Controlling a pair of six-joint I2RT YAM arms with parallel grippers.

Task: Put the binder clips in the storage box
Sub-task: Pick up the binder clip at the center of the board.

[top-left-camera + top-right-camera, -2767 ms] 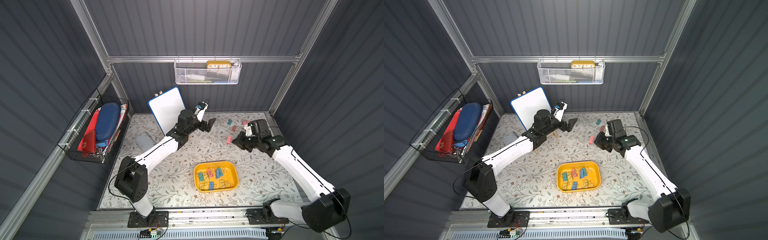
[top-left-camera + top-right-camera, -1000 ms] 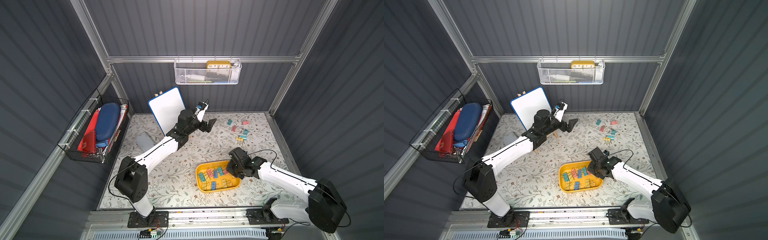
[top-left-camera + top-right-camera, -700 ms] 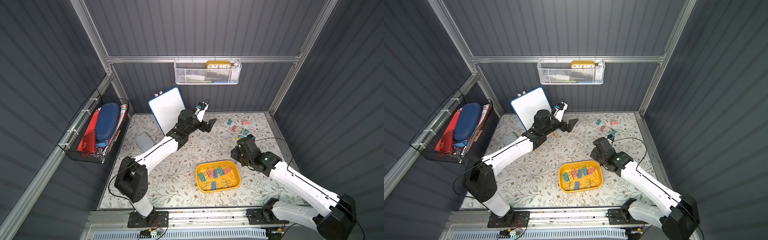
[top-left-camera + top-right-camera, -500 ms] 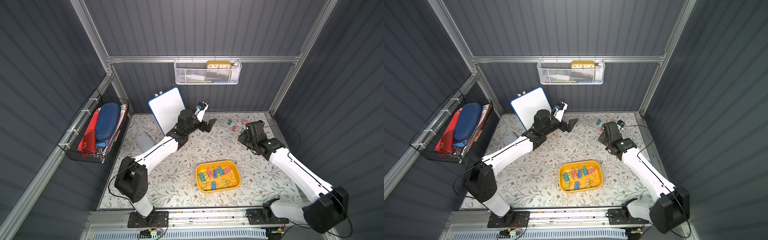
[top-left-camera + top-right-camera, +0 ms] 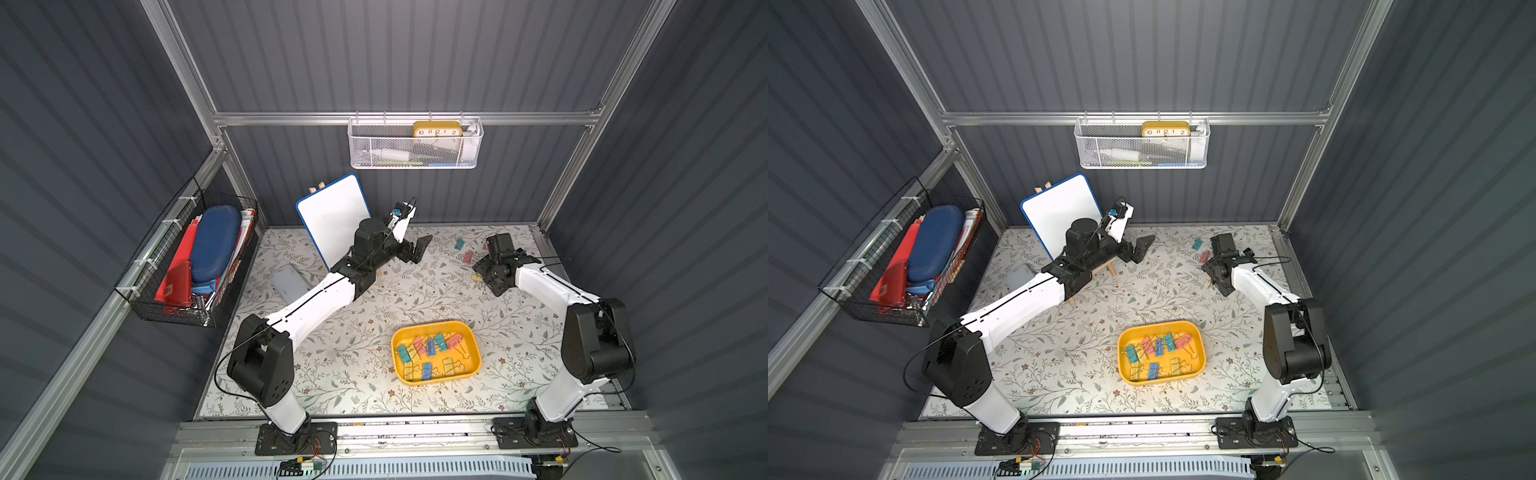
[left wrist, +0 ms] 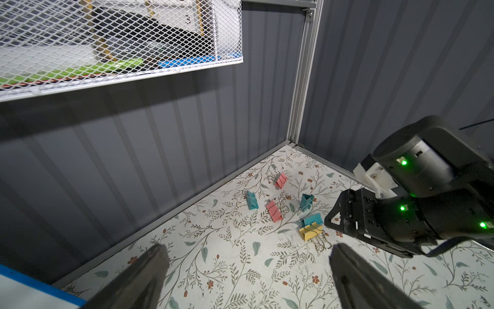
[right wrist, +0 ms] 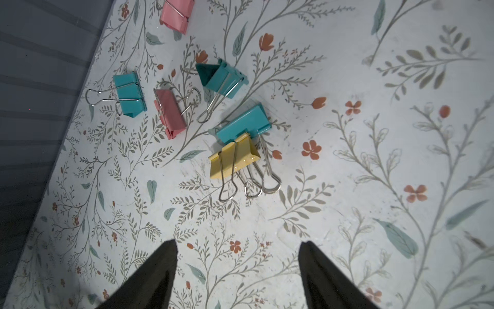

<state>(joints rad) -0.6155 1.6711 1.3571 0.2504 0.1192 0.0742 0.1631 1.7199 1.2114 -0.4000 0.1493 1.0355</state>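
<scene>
The storage box (image 5: 435, 382) is a yellow tray at the front middle of the table, also seen in the other top view (image 5: 1160, 382), and it holds several binder clips (image 5: 430, 347). More binder clips lie loose near the far right corner: a yellow one (image 7: 234, 159) against a teal one (image 7: 243, 124), with pink (image 7: 169, 112) and teal (image 7: 129, 93) ones beyond. My right gripper (image 7: 238, 243) hangs open and empty just short of the yellow clip (image 6: 310, 231). My left gripper (image 6: 247, 251) is open and empty at the back middle (image 5: 419, 249).
A whiteboard (image 5: 332, 216) leans at the back left on a small easel. A grey lidded box (image 5: 291, 282) lies left of my left arm. A white mesh basket (image 5: 415, 145) hangs on the back wall and a black wire basket (image 5: 191, 257) on the left wall.
My right arm has swung from over the yellow box back to the loose clips at the far right, and its jaws have opened. The left arm has not moved.
</scene>
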